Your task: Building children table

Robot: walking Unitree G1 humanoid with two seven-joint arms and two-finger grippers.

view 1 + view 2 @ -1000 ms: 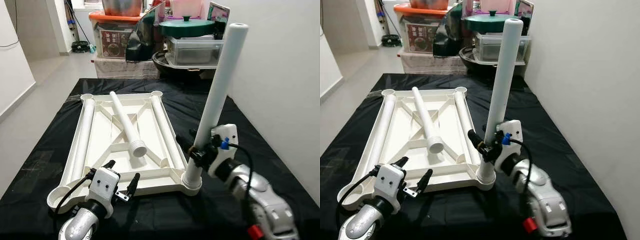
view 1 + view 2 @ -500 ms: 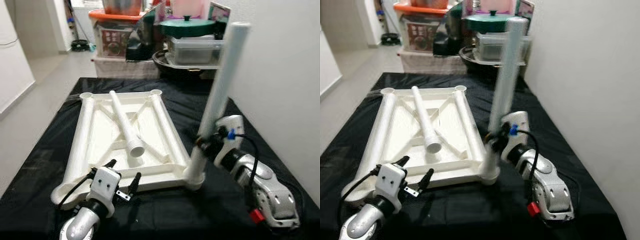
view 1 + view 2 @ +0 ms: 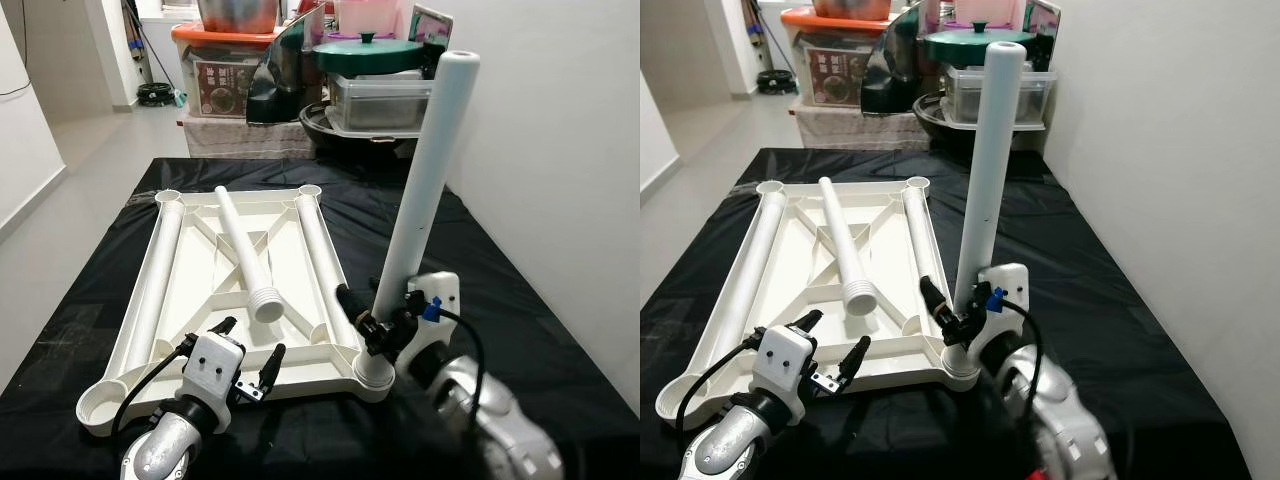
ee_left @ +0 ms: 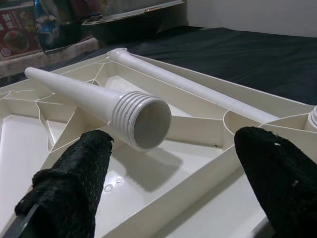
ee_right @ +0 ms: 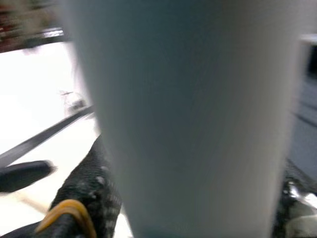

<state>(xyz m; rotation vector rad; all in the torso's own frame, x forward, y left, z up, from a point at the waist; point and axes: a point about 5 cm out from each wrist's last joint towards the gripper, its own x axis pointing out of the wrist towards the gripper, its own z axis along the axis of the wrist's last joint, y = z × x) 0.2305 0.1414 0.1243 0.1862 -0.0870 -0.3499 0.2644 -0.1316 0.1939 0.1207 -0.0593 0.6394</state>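
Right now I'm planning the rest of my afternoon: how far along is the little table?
Early. Done: the upturned tabletop lies on the black cloth. In hand: the right claw grips one upright leg standing in the near right corner socket. Left: three legs still lie in the tabletop, including the threaded middle one; the open left claw hovers at the near edge.

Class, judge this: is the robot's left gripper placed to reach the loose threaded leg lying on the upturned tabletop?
Probably yes: the left gripper is open, aimed at the loose leg, whose threaded end faces it across the tabletop's near rim, nothing between.
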